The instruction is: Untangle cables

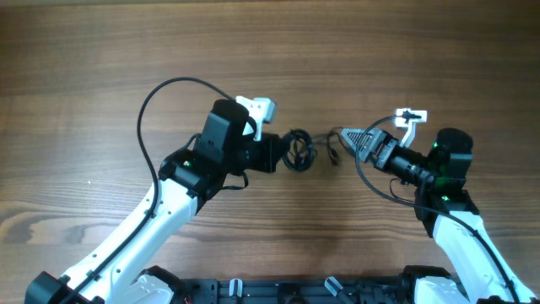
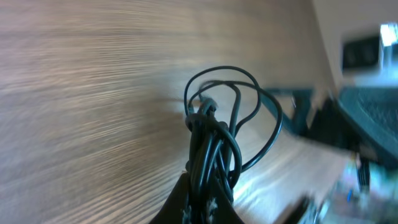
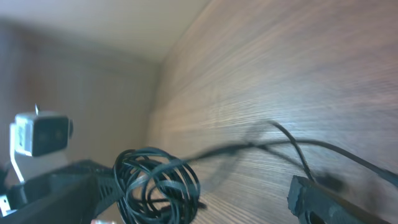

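Note:
The cables (image 1: 298, 152) are a small black coiled bundle at the table's middle. My left gripper (image 1: 283, 154) is shut on the bundle's left side. In the left wrist view the bundle (image 2: 214, 124) rises out of the shut jaws (image 2: 202, 208) with loops fanning above. A thin strand (image 1: 327, 142) runs right from the bundle to my right gripper (image 1: 346, 135), whose fingers are open. A small plug (image 1: 334, 157) hangs below the strand. The right wrist view shows the bundle (image 3: 155, 183), the slack strand (image 3: 249, 148) and both fingers (image 3: 311, 199).
The wooden table (image 1: 270, 51) stretches bare behind both arms. A thick black robot cable (image 1: 160, 93) arcs over the left arm, and another (image 1: 371, 181) loops over the right arm. A black rail (image 1: 278, 291) lines the front edge.

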{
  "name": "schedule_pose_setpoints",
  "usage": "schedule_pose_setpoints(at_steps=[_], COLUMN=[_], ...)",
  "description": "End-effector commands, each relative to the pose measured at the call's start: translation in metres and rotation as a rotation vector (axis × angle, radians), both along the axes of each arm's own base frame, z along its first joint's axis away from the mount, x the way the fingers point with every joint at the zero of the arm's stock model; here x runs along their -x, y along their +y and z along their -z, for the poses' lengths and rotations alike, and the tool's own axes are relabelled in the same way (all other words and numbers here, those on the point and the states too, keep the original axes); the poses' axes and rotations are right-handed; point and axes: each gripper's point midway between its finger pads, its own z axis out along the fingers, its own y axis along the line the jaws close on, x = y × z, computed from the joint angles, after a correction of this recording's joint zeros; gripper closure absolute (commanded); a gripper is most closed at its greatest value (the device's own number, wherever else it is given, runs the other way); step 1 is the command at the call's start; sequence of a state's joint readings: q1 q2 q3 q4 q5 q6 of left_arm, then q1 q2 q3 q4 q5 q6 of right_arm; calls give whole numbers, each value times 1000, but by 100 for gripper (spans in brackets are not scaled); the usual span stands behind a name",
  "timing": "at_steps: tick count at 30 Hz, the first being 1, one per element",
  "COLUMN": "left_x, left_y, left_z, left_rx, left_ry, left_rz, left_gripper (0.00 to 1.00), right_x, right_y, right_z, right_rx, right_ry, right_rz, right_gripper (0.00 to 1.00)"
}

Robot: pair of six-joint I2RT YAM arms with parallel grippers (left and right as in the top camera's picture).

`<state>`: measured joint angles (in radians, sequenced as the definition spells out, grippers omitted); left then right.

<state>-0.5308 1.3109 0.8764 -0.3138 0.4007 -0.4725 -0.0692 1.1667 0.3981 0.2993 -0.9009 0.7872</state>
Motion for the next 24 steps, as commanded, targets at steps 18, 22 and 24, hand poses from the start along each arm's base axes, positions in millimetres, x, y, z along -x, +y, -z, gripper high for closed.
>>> schedule_pose_setpoints(at_steps=[18,22,24], left_x=[13,26,28], left_y=[13,19,20], left_z=[13,24,25], left_rx=[486,424,413], left_ry=[1026,1072,1077], left_rz=[-1006,-1038,-1038], left_gripper=[96,96,96], right_x=[28,45,54], right_y=[54,68,73], right_z=[8,2,-2], right_rx=[116,218,223], right_ry=[-108,-378,-464], right_rz=[-228,-418,-493], right_gripper=[0,0,1])
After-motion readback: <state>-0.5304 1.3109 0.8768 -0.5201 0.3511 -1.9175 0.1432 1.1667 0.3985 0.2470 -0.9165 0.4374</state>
